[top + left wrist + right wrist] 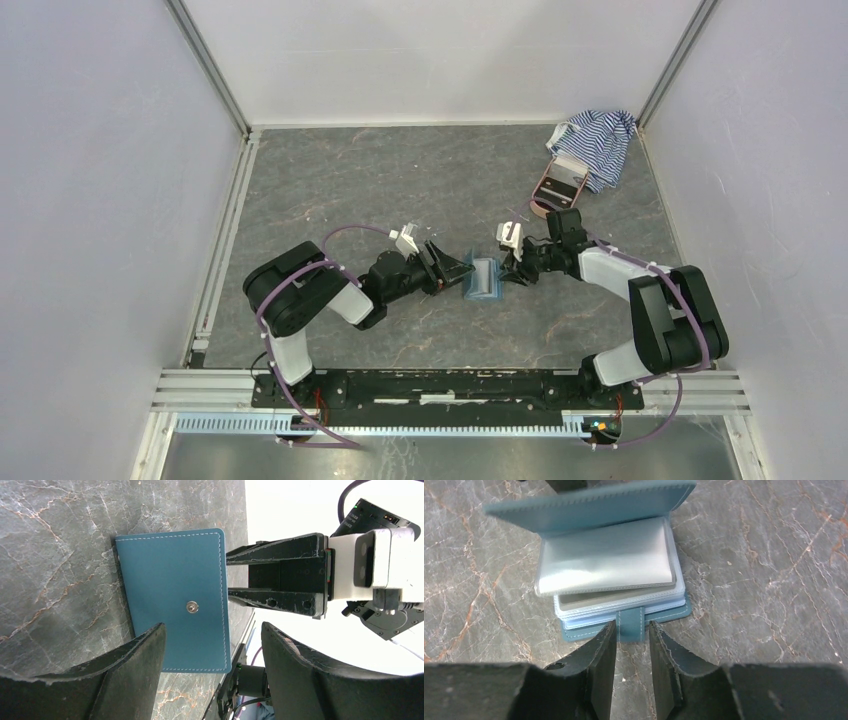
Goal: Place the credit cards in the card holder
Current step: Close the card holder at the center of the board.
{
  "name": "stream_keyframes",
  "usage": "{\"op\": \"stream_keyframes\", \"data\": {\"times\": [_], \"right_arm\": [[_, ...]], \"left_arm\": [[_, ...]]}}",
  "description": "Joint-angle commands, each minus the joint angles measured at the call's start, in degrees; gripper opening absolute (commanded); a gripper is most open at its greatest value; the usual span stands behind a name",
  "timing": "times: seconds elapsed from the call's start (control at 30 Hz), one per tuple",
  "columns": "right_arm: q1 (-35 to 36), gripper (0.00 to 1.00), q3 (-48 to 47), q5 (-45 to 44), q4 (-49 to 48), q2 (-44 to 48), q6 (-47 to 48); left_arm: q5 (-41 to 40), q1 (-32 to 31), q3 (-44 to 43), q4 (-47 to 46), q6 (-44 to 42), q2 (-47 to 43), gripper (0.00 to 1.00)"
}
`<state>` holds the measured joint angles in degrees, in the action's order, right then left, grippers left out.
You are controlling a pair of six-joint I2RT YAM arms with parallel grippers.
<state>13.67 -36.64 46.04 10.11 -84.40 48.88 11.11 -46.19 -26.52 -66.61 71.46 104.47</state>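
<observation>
Card holder (481,279) sits mid-table (400,180), between both grippers, open. Cover (170,590) is raised off the stack; its outer face with snap stud (191,607) faces the L wrist cam. Clear sleeves (609,560) fanned inside, top one lifted. Tan-grey layer (589,600) shows under it; card or not, can't tell.

L gripper (212,626): jaws spread wide, holding nothing, just beside the cover's outer face.

R gripper (632,626): jaws narrowed to a small gap, tips either side of the strap tab (630,620) at the holder's near edge. Pinching the tab or not: can't tell.

Far R corner: striped cloth (600,140), pink case (556,183) next to it, well apart from holder.
</observation>
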Motion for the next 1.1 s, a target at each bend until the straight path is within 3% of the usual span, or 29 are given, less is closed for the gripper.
{"op": "stream_keyframes", "data": {"times": [0.0,0.13,0.33,0.7,0.9,1.07], "right_arm": [[-0.9,0.37,1.0,1.9,-6.1,-0.1,-6.2],[-0.9,0.38,1.8,-1.1,-8.2,0.1,-7.7],[-0.5,0.42,1.9,-1.7,-6.3,1.9,-2.1],[3.5,0.45,-2.6,-2.4,-2.1,-2.8,1.0],[3.6,0.42,-3.6,-4.9,-0.2,-4.8,1.9],[3.7,0.29,-4.4,-3.5,2.0,-4.9,3.7]], "left_arm": [[0.7,0.1,-0.9,-3.2,-0.3,1.0,0.76],[0.7,0.1,-1.1,-3.3,-0.3,1.4,0.76],[1.1,0.1,-1.6,-3.4,-0.3,1.7,0.76],[1.4,0.1,-1.9,-3.4,-0.2,1.9,0.76],[1.6,0.1,-1.9,-3.4,-0.1,2.2,0.76],[1.7,0.1,-2.0,-3.9,0.1,2.5,0.76]]}}
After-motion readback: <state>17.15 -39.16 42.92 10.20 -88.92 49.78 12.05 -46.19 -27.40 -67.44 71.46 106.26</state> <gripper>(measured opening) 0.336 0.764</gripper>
